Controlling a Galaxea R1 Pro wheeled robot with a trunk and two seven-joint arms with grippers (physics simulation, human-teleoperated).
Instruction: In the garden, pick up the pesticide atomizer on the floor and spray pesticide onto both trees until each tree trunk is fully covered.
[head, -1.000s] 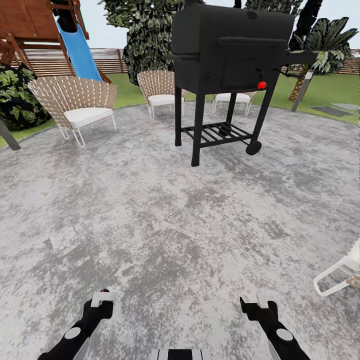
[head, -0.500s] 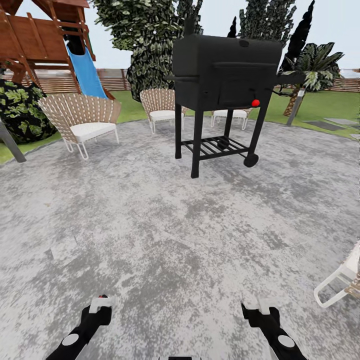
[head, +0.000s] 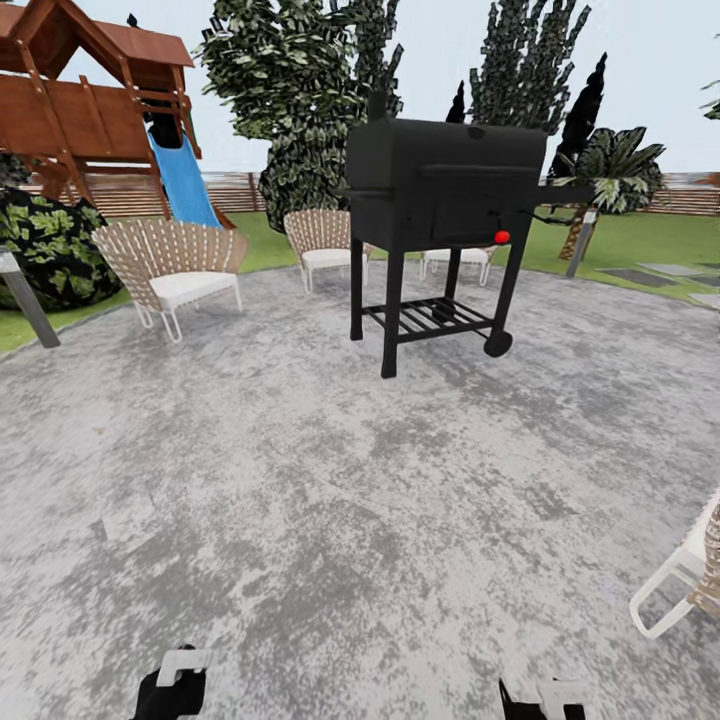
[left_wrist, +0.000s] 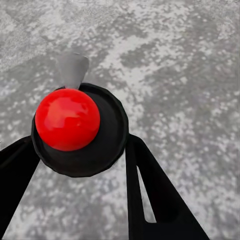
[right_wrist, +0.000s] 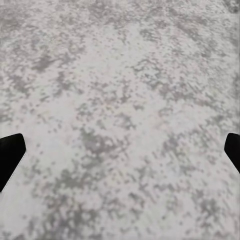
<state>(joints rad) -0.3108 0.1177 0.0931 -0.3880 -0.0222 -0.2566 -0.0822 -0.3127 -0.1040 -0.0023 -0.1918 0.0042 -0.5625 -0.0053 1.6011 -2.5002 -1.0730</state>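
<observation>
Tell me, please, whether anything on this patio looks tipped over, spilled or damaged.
Nothing stands out. The black grill stands upright on the floor, the wicker chairs sit on their legs, and the grey mottling looks like surface pattern, not a spill. The red-knobbed atomizer sits between the left gripper's fingers.

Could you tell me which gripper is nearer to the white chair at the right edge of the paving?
Right. The right gripper sits just left of the white chair; the left gripper is far across the paving.
</observation>
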